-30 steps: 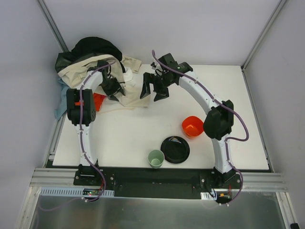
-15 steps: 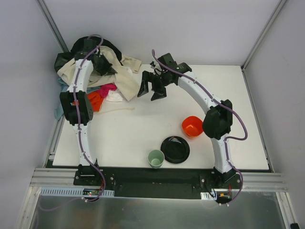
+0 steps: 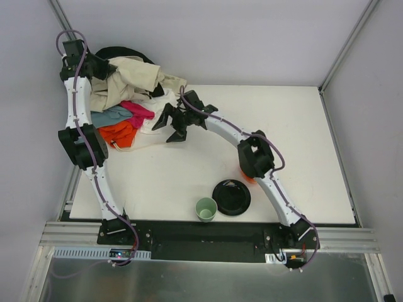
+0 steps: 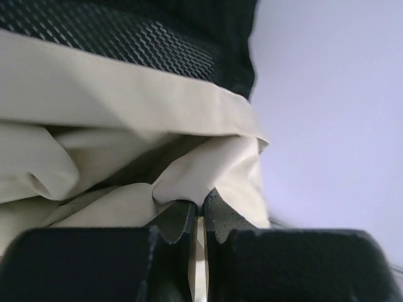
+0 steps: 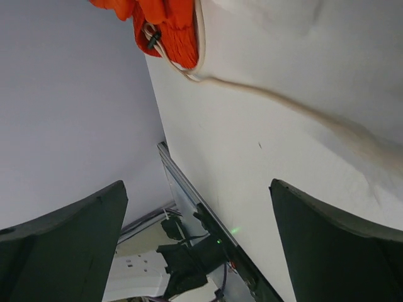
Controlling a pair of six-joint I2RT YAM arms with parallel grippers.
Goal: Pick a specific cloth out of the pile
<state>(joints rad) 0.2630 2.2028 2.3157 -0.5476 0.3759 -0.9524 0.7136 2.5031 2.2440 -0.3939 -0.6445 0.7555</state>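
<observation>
Cloth: bright orange-red piece (image 3: 116, 133) lying flat on the table (image 3: 302, 138) at about 9 o'clock, uncovered at the 6 o'clock edge of the pile and held by neither claw.
Pile: mixed heap (image 3: 129, 94) at the table's 10 to 11 o'clock corner; beige fabric (image 3: 135, 75) is bunched high on top, and black fabric (image 3: 126, 53) shows behind it at 12 o'clock.
Neighbours of the cloth: a teal-blue piece (image 3: 110, 116) touches it at 12 o'clock, a magenta-pink cloth (image 3: 136, 114) lies at 1 o'clock and a white piece (image 3: 154, 118) at 3 o'clock.
Left gripper: (image 3: 101, 68) up at the pile's 10 o'clock side, clenched on a fold of the beige fabric; in the left wrist view the two fingertips pinch a thin cream layer, with black mesh above it.
Right gripper: (image 3: 175, 121) released, jaws spread wide, holding nothing, just at the pile's 3 o'clock edge beside the white piece.
Right wrist view: the orange-red fabric sits at 12 o'clock of the frame, and a cream strap (image 5: 283, 100) trails from it over bare table.
Orange bowl: (image 3: 245, 175) at 4 o'clock of the table, mostly hidden behind the right arm.
Black plate: (image 3: 231, 197) at 6 o'clock.
Green cup: (image 3: 206, 209) just beside the plate at its 8 o'clock, well apart from the pile.
</observation>
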